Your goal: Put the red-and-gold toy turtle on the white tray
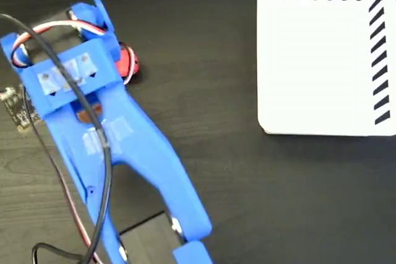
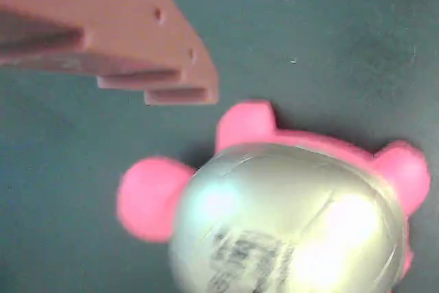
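The red-and-gold toy turtle [image 2: 288, 217] fills the lower part of the wrist view, resting on the dark table with its shiny domed shell and code sticker facing up and its head pointing left. In the fixed view only a red sliver of the turtle [image 1: 128, 63] shows beside the blue arm. My gripper [image 1: 93, 26] hovers over it; one finger [image 2: 137, 53] shows at the upper left of the wrist view, apart from the turtle, and the other finger is out of frame. Nothing is held. The white tray [image 1: 322, 60] lies at the upper right, far from the turtle.
The blue arm [image 1: 136, 153] slants from the bottom centre to the upper left, with black, red and white cables [image 1: 106, 153] running along it. A small circuit board [image 1: 15, 106] sits at the left edge. Dark table [image 1: 210, 60] separates arm and tray.
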